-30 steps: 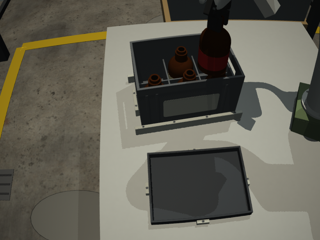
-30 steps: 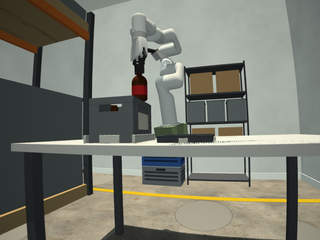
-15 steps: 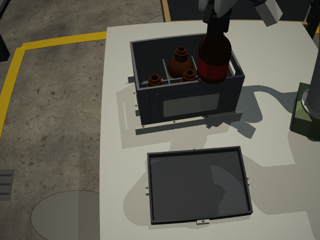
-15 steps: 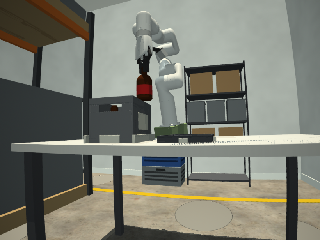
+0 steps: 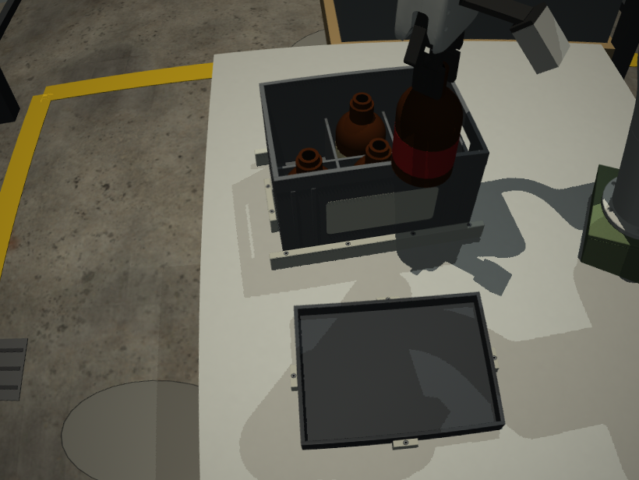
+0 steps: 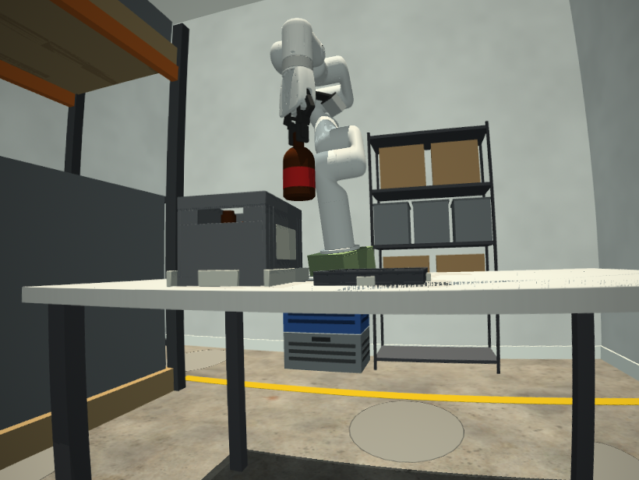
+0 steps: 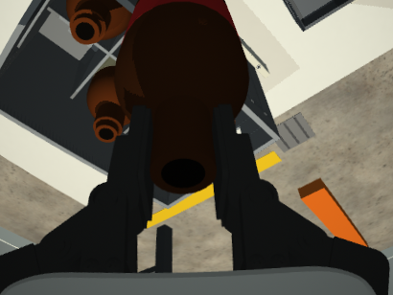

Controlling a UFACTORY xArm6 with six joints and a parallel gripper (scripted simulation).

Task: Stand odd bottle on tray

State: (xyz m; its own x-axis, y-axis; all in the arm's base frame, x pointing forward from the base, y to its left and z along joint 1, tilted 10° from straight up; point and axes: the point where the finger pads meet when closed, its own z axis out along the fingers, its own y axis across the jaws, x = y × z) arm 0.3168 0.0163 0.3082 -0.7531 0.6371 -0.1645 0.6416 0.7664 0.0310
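Observation:
My gripper [image 5: 432, 64] [image 6: 298, 135] [image 7: 182, 129] is shut on the neck of a brown bottle with a red band [image 5: 426, 139] [image 6: 298, 175] [image 7: 181, 66]. The bottle hangs upright in the air, above the front right edge of the dark crate [image 5: 379, 206] [image 6: 242, 232] [image 7: 38, 88]. Three other brown bottles show in the crate's cells: one at the back [image 5: 360, 121], one at the front middle [image 5: 377, 150] and one at the front left [image 5: 308, 160]; two show in the wrist view [image 7: 85, 11] [image 7: 104, 107]. The held bottle hides the crate's right cells. The dark tray [image 5: 305, 372] [image 6: 368, 276] lies empty in front of the crate.
The arm's green base block [image 5: 606, 232] [image 6: 340, 258] stands at the table's right side. White locating strips [image 5: 330, 252] edge the crate and the tray. A shelf rack with boxes [image 6: 431, 206] stands behind the table.

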